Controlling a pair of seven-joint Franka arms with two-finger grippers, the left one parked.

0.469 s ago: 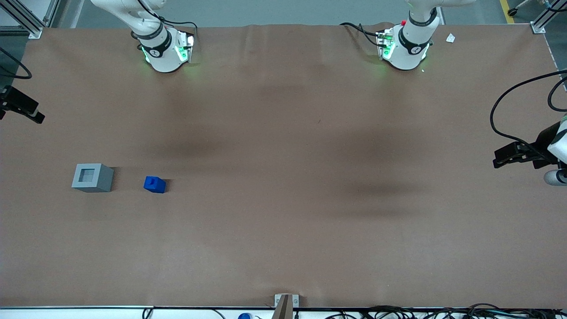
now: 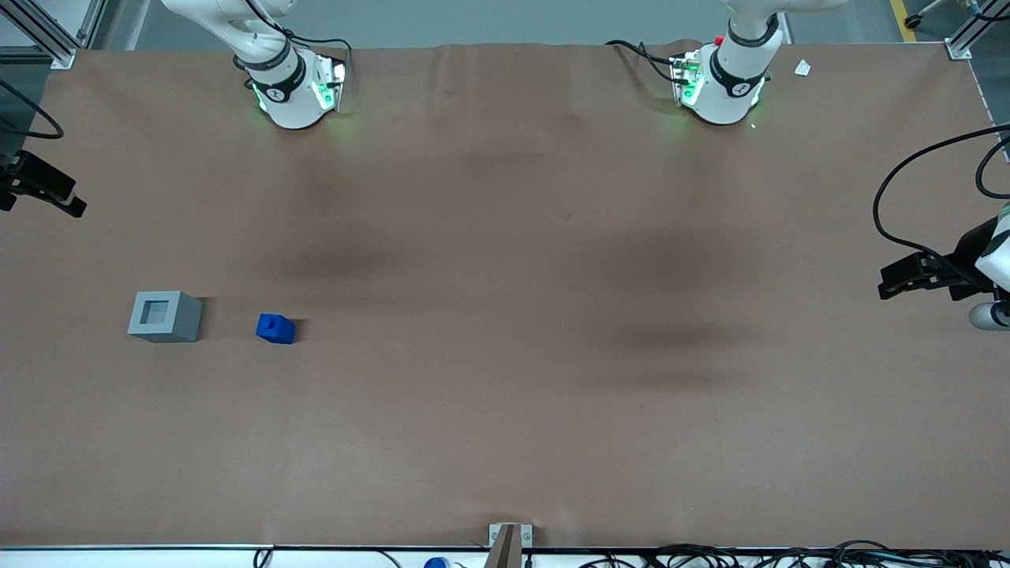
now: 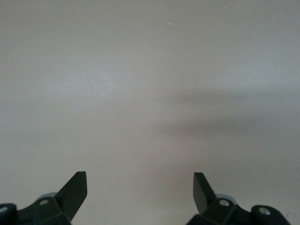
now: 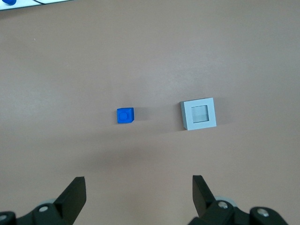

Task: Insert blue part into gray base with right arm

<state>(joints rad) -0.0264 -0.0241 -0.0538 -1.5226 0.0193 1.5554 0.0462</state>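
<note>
Tool (image 4: 138, 192) spread, high above blue part (image 4: 125, 115)

right arm (image 2: 272, 75): upper links cut off by front view edge, you see only the base and the gripper end.
gripper (image 4: 139, 197): only two fingertips show in wrist view; body cut off.
blue part (image 2: 275, 328): stud too small to tell in front view.

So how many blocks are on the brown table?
2. The blue part and the gray base sit beside each other, apart, toward the working arm's end. The gripper hangs open high above them.
</note>
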